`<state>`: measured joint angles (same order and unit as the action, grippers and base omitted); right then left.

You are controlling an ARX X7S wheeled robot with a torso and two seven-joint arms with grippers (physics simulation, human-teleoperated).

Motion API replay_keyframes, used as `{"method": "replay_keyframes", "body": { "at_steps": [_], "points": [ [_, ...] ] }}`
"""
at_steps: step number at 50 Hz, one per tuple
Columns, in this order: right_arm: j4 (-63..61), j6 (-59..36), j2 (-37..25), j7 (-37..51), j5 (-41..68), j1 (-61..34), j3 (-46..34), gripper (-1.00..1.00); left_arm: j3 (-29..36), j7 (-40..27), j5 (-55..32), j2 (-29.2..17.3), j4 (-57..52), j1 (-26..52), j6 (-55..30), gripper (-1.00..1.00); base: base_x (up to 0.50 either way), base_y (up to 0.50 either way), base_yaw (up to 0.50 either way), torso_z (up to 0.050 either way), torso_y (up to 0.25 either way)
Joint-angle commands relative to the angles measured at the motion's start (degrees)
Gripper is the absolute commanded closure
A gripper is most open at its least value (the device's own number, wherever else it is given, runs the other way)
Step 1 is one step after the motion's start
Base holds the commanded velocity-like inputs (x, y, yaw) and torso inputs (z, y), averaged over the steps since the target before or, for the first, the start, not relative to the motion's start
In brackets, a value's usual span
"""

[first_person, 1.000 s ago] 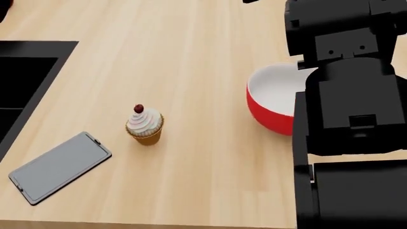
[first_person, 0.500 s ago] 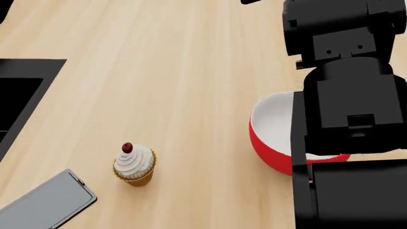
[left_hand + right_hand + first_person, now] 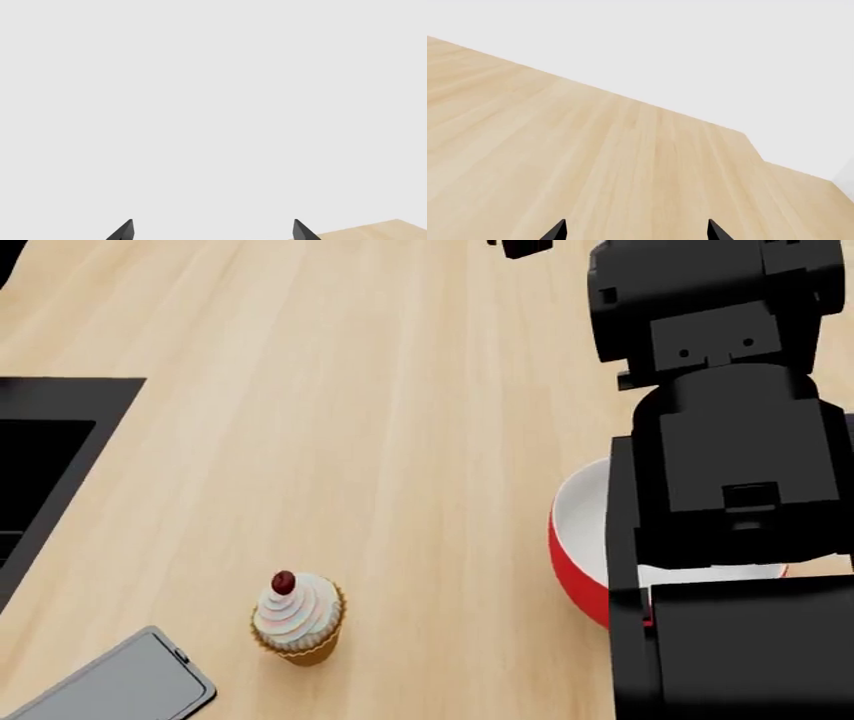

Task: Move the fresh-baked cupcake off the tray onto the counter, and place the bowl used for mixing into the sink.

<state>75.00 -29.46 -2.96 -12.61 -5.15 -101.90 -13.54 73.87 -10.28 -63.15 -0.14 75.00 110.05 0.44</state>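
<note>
- My left gripper (image 3: 212, 231) and right gripper (image 3: 636, 231) are showing spread tips, holding nothing.
- The cupcake (image 3: 299, 617) is standing on the counter (image 3: 360, 420), just beside the tray (image 3: 127, 688).
- My right arm is partly hiding the bowl (image 3: 579, 550).
- The sink (image 3: 40, 455) is lying far left.

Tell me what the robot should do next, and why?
Probably bring the right gripper back and down toward the bowl. The cupcake already stands on the counter beside the tray, so the bowl still needs to go into the sink. The gripper's open fingertips see only bare wood, with the bowl beneath the arm.
</note>
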Motion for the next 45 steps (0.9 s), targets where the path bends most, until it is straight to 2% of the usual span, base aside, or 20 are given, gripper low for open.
{"method": "replay_keyframes", "body": {
  "at_steps": [1, 12, 15, 21, 27, 35, 37, 45],
  "points": [
    [-0.1, 0.1, -0.6, 0.9, 5.3, 0.1, -5.4, -1.0, -1.2, 0.2, 1.5, 0.1, -0.1, -0.1, 1.4, -1.0, 0.21, 0.0, 0.0, 0.0, 0.0],
    [-0.1, -1.3, -0.5, 1.1, 5.6, -0.4, -5.3, -1.0, -2.0, 0.0, 2.3, 0.1, -0.1, -0.2, 1.3, -1.0, 0.24, 0.04, 0.0, 0.0, 0.0],
    [0.0, -2.5, -0.3, 2.8, 6.0, -1.1, -4.4, -1.0, -2.1, 0.1, 2.4, 0.1, -0.1, -0.1, 1.2, -1.0, 0.04, 0.0, 0.0, 0.0, 0.005],
    [0.0, -5.7, 0.6, 0.4, 5.6, -1.9, -5.3, -1.0, -1.7, 0.2, 2.2, 0.1, -0.1, -0.1, 1.2, -1.0, 0.0, 0.0, 0.0, 0.0, 0.0],
    [-0.1, -13.4, 1.3, -1.1, 5.7, -2.9, -5.9, -1.0, -0.4, 0.3, 1.2, 0.1, -0.1, 0.0, 1.0, -1.0, 0.0, 0.0, 0.0, 0.0, 0.0],
    [-0.6, -19.1, 2.3, -5.0, 5.8, -4.2, -8.1, -1.0, 0.9, 0.0, 0.2, 0.1, -0.1, 0.1, 1.2, -1.0, 0.0, 0.0, 0.0, 0.0, 0.0],
    [-0.9, -23.3, 2.1, -5.6, 6.4, -4.4, -7.8, -1.0, 1.1, -0.1, 0.0, 0.1, -0.1, 0.0, 1.3, -1.0, 0.0, 0.0, 0.0, 0.0, 0.0],
    [-12.1, -34.4, 0.2, -6.6, 7.9, -1.2, -7.7, -1.0, 1.9, -0.3, -0.5, 0.1, -0.1, 0.0, 1.4, -1.0, 0.0, 0.0, 0.0, 0.0, 0.0]
  ]
}}
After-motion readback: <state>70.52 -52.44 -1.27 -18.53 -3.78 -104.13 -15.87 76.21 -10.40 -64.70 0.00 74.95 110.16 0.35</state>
